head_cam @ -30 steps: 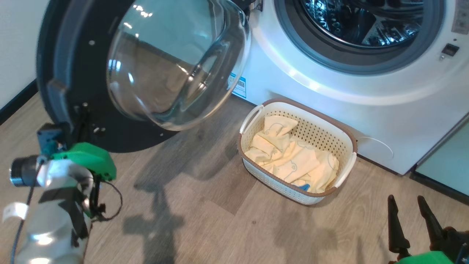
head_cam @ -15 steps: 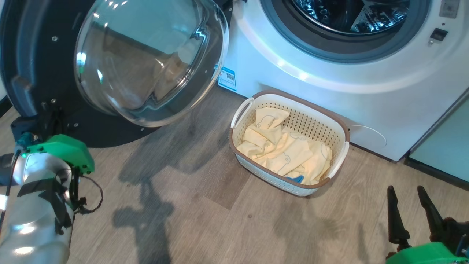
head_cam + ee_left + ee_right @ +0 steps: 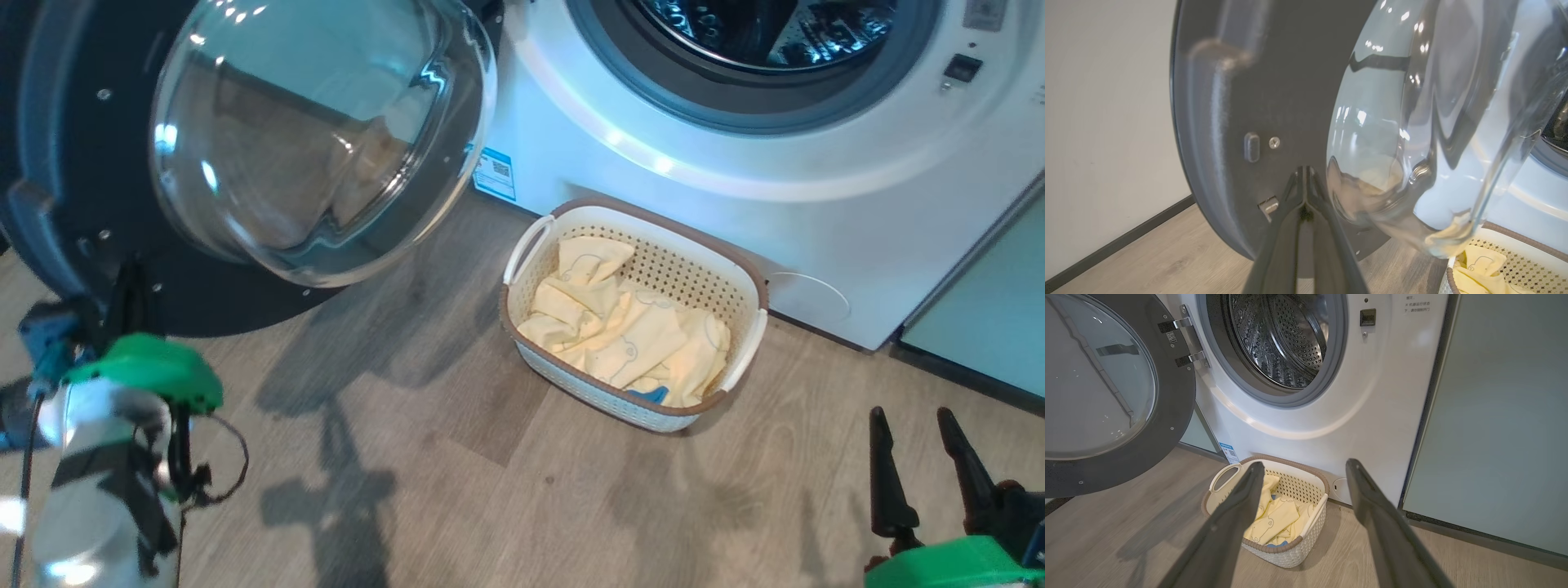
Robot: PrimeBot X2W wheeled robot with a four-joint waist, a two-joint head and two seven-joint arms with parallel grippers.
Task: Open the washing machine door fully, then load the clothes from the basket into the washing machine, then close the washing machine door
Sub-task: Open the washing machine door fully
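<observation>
Some of the door (image 3: 69, 171) is cropped; left tool (image 3: 1305, 173) pinched together, right tool (image 3: 910, 413) spread.

The wood-look floor (image 3: 490, 490) carries the basket (image 3: 694, 273) just in front of the washing machine (image 3: 816, 212).

The head view shifts: the basket (image 3: 686, 273) and washing machine (image 3: 620, 188) now sit further left and higher. Beyond that shift, the washing machine door (image 3: 57, 163) swings slightly wider from the drum mouth (image 3: 735, 122), and the left gripper (image 3: 1305, 179) moves with it.
</observation>
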